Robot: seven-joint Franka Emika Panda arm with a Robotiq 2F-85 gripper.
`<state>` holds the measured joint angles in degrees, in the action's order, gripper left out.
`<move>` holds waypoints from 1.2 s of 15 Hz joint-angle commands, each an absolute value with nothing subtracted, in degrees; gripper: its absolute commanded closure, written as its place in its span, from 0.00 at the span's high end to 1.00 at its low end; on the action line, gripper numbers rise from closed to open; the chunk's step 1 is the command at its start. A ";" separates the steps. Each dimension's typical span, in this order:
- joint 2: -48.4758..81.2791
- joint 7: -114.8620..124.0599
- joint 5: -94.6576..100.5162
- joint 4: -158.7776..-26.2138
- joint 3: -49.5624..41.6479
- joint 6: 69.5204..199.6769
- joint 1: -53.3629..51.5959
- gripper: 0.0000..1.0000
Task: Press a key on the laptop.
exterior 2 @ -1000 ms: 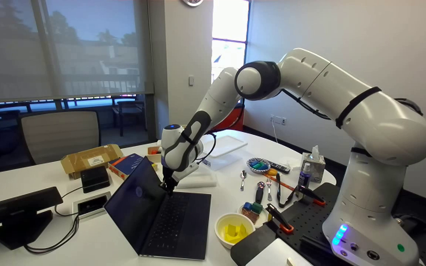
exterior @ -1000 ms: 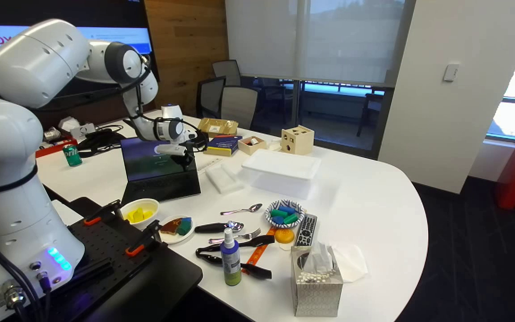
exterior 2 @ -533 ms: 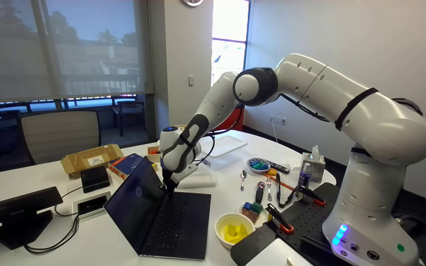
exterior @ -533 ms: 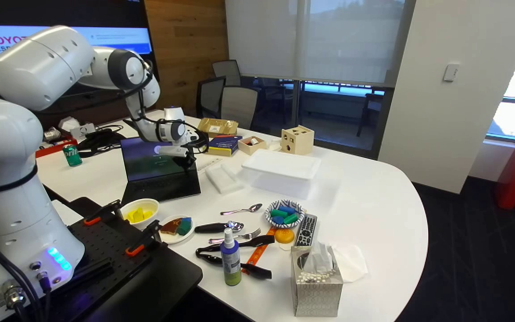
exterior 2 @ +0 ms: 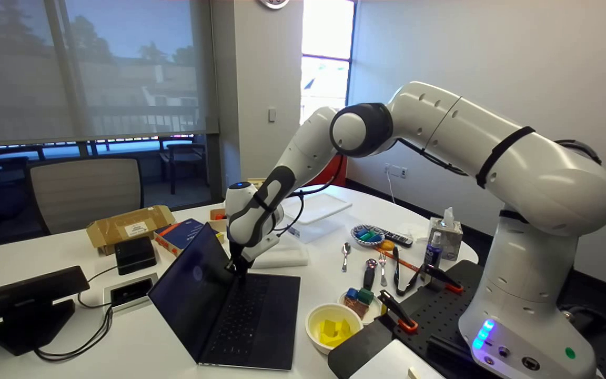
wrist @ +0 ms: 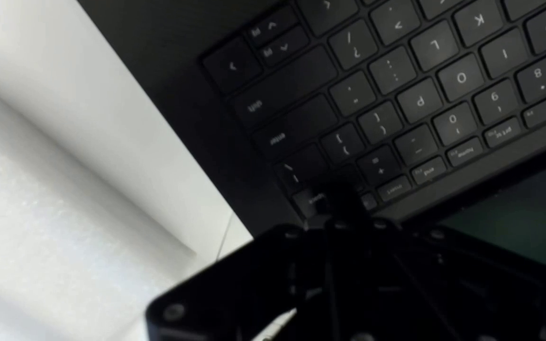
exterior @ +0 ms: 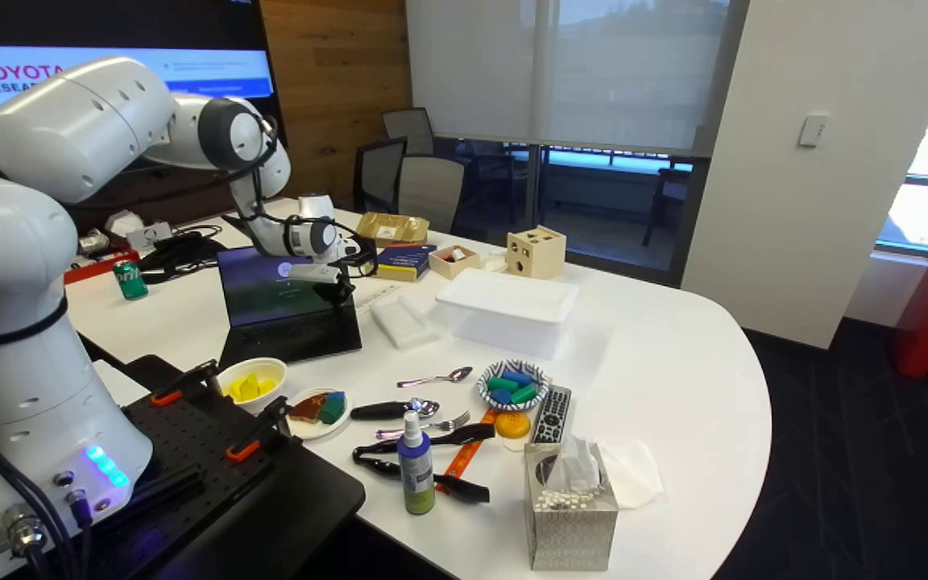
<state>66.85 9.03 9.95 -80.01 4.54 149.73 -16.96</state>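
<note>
Laptop [exterior: 275,306], in an exterior view, is stood unfolded on the white table [exterior: 657,354], its screen [exterior: 267,282] tilted back, presumably so that it can be reached from above. The Panda arm [exterior: 101,121] is stretched over toward it, and the gripper [exterior: 339,298] is seen at the end of the screen nearer the lidded plastic box [exterior: 507,310]; the jaws are too small and dark there to be judged.

In an exterior view, the keyboard [exterior 2: 240,316] is shown running away from the camera, and the gripper is held at its far end, near the hinge. It is pointed down, judged to be so that a single key can be pushed straight in. A white bowl [exterior 2: 329,311] is set just beside the laptop's front edge, out of the way of that reach.

In the wrist view, the jaws are seen together, with no gap to be made out and nothing gripped, probably so that one blunt tip is offered for pressing. The fingertips [wrist: 346,206] are placed over what is read as the backspace key [wrist: 308,202], its label partly hidden; whether the key is touched or pushed down cannot be told.
</note>
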 commanded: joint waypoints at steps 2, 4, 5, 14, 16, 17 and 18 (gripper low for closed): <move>68.77 6.82 8.32 -77.52 4.43 146.86 -17.12 0.00; 67.87 7.07 8.26 -78.40 4.41 147.12 -17.01 0.00; 67.36 7.25 8.24 -78.90 4.32 147.23 -16.98 0.00; 55.28 7.93 5.21 -93.39 6.57 148.88 -15.35 0.00; 50.73 9.40 5.23 -98.09 5.44 148.56 -16.34 0.00; 48.64 10.06 5.37 -100.21 4.96 148.61 -16.72 0.00; 46.06 10.58 5.65 -102.72 4.61 148.66 -17.10 0.00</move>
<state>55.59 9.35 6.44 -92.41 5.83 148.90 -16.26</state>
